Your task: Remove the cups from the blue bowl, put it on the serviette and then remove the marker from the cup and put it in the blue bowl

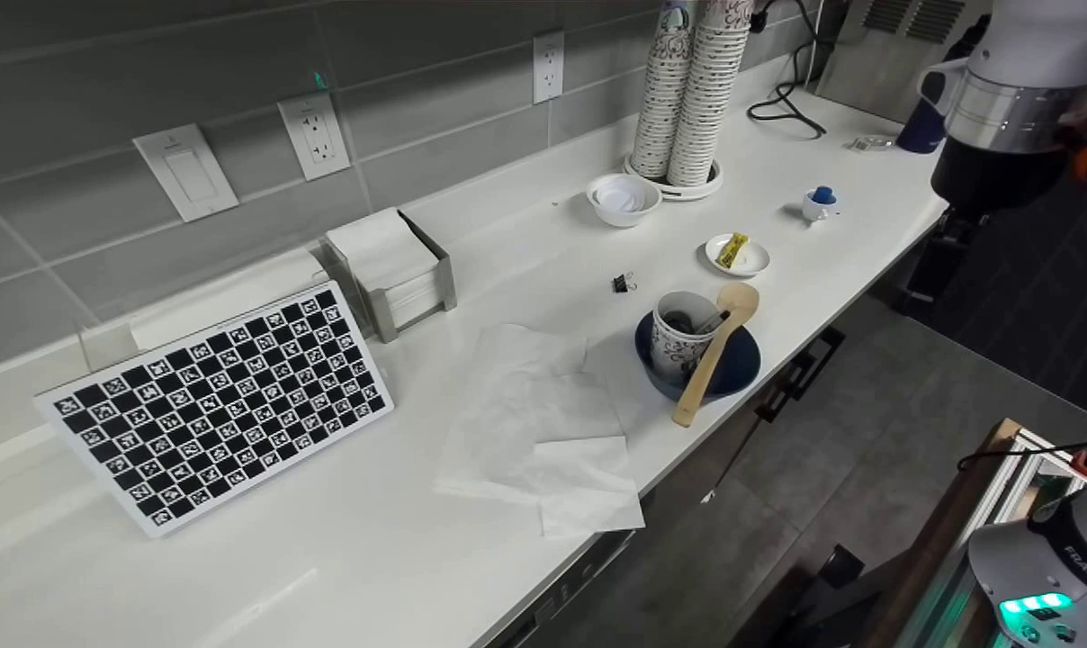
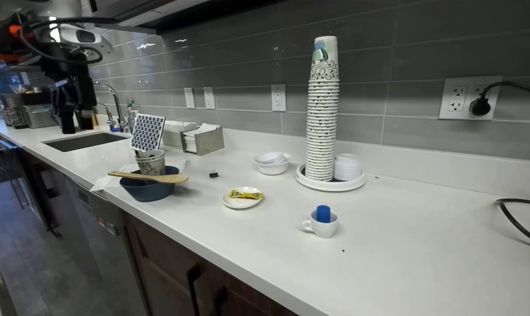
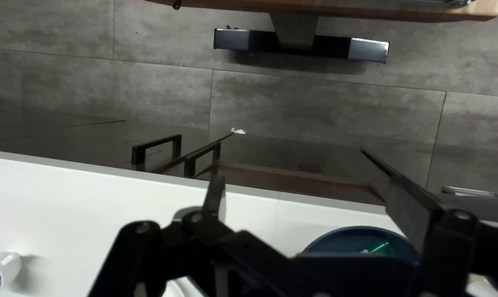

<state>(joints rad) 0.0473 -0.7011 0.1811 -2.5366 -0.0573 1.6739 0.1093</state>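
Observation:
The dark blue bowl [image 1: 740, 364] stands near the counter edge in both exterior views [image 2: 146, 192] and partly in the wrist view [image 3: 348, 239]. Patterned white paper cups [image 1: 674, 353], nested, stand in it [image 2: 153, 166], with dark items inside. A wooden spoon [image 1: 713, 364] lies across the bowl. A blue cylinder [image 2: 323, 213] stands in a small white mug [image 2: 321, 229]; whether it or an item in the paper cup is the marker, I cannot tell. The rumpled white serviette [image 1: 525, 409] lies beside the bowl. My gripper [image 3: 290, 168] [image 2: 77, 130] is open and empty, above and apart from the bowl.
A white plate [image 2: 243, 203] with a yellow packet [image 2: 246, 194], a binder clip [image 1: 623, 283] and a small white bowl [image 1: 624, 216] stand nearby. Tall cup stacks [image 1: 687, 117], a napkin holder [image 1: 449, 283] and a chequered board [image 1: 229, 405] stand toward the wall.

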